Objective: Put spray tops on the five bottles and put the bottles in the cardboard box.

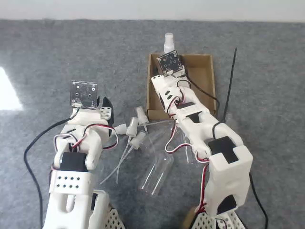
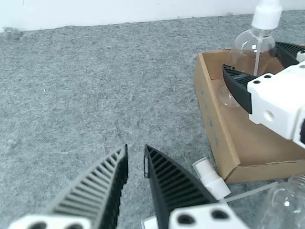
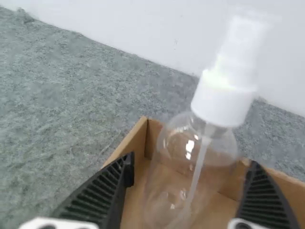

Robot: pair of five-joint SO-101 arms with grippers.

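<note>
Judging the capped bottle (image 3: 200, 143) to be standing upright in the far corner of the cardboard box (image 1: 204, 82), between the wide-spread jaws of the right gripper (image 3: 185, 188), we thought the arm should lift straight up so that neither finger tipped it. The left gripper (image 2: 136, 150), jaws narrowly parted and empty, hung above loose spray tops (image 1: 136, 126) beside uncapped bottles (image 1: 159, 169) lying on the grey carpet (image 1: 57, 57); a white wall (image 3: 143, 24) stood behind.

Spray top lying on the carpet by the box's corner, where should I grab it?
Grip the white cap, not the thin tube. It lies flat beside the cardboard box, so come straight down from above, closing across the cap's round sides.
</note>
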